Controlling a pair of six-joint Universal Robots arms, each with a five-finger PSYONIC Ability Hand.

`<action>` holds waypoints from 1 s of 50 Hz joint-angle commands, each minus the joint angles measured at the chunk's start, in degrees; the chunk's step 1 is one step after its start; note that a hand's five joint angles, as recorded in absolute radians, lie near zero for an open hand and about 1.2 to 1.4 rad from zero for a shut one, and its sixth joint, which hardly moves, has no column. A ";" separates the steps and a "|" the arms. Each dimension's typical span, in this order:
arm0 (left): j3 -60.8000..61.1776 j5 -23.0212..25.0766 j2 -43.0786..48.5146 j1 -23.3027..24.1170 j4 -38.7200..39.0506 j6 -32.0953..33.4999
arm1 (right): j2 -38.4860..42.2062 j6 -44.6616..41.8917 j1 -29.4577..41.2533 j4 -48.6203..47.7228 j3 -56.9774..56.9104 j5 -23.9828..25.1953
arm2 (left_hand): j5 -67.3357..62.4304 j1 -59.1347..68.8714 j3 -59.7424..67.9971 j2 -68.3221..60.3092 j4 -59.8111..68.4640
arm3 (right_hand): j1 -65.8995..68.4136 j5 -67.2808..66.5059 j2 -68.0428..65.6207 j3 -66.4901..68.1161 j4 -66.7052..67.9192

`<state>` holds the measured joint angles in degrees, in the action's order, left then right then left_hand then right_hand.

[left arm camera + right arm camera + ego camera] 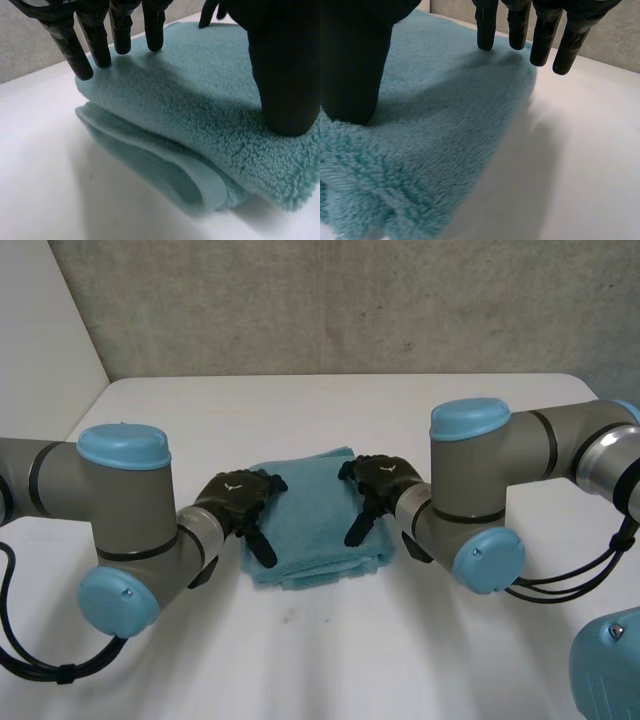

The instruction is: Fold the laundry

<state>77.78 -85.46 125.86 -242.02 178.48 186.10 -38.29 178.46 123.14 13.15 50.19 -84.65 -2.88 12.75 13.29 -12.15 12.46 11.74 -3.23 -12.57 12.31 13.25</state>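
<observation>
A teal terry towel (315,520) lies folded into a thick square stack at the middle of the white table (320,410). My left hand (238,498) rests on the stack's left edge and my right hand (385,480) on its right edge. In the left wrist view the fingers (95,45) are straight, with their tips at the towel's (190,130) folded edge, and the thumb (282,75) presses down on its top. The right wrist view mirrors this: straight fingers (540,40) at the towel's (435,115) edge and the thumb (352,65) planted on the pile. Both hands are open and grip nothing.
Bare white table surrounds the towel on all sides. A grey wall (350,300) stands behind the table's far edge. Both arms' elbows (125,530) hang over the near part of the table, left and right of the towel.
</observation>
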 commanded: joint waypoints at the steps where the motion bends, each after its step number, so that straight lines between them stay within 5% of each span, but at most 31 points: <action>1: -0.61 0.03 -3.77 -0.29 -3.13 0.41 | -5.29 0.22 -1.41 0.56 -2.99 0.10 | 1.66 -1.53 -2.07 0.93 -1.23 | -1.74 3.23 2.57 -2.31 -3.25; 10: -5.53 0.11 -16.70 -2.58 -5.78 0.41 | -21.19 0.22 -6.59 -0.41 -0.45 -2.53 | 1.99 -1.87 -2.40 1.27 -1.57 | -1.74 3.23 2.57 -2.31 -3.25; 13: -8.25 0.38 -23.28 -7.66 -9.81 0.32 | -24.53 0.05 -8.18 -0.41 1.30 -4.02 | 1.83 -1.70 -2.24 1.10 -1.40 | -1.74 3.23 2.57 -2.31 -3.25; 23: -9.05 3.01 -31.73 -12.60 -16.67 -0.38 | -40.00 -1.62 -17.14 -0.50 17.55 -6.50 | 1.82 -1.70 -2.23 1.10 -1.40 | -1.74 3.23 2.57 -2.31 -3.25; 50: -3.16 4.16 -33.31 -11.90 -12.28 -5.48 | -42.04 -1.80 -16.62 -2.60 21.61 -2.10 | 1.66 -1.53 -2.07 0.93 -1.23 | -1.74 3.23 2.57 -2.31 -3.25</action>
<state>72.53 -81.21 93.01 -254.59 163.71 180.64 -80.25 176.72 106.55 11.27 71.07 -86.73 -2.70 12.75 13.29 -12.15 12.46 11.74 -3.01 -12.57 12.31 13.25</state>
